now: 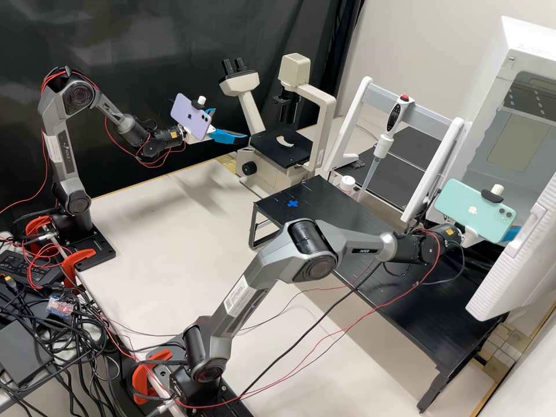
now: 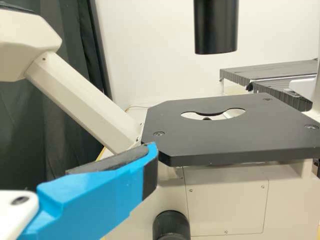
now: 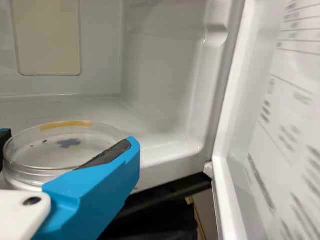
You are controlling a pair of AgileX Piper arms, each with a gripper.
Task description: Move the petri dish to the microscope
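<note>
**Right gripper (image 1: pixel 511 233) holds the dish (image 3: pixel 55 156) by the white box (image 1: pixel 503 66)**

The dish is at the open mouth of the white box, on the right side of the high view. It is round and clear, with a bit of yellow tape at its rim and a blue mark showing in it. The right gripper's fingers (image 3: pixel 107 172) are clamped on the dish, one on each side. The box's door (image 1: pixel 509 278) is open. I cannot tell if the dish touches the box.

The left gripper (image 1: pixel 230 124) is near the top middle of the high view, close to the microscope (image 1: pixel 320 113). Its fingers (image 2: pixel 95 197) are apart. The microscope's flat black plate (image 1: pixel 272 149) has a round hole in it, and a black tube (image 2: pixel 216 27) hangs over the plate.

A black stand (image 1: pixel 324 202) goes from the middle of the high view down to the lower right. It has a blue cross (image 1: pixel 292 203) on it. Behind the stand, the pipette (image 1: pixel 381 145) points down at the white frame (image 1: pixel 359 104), and a small white pot (image 1: pixel 347 184) is just beside its tip. A purple phone (image 1: pixel 190 116) is on the left arm and a green phone (image 1: pixel 472 209) is on the right arm. The pale bench (image 1: pixel 150 220) is under the arms, with many wires (image 1: pixel 69 341) at the lower left.
</note>
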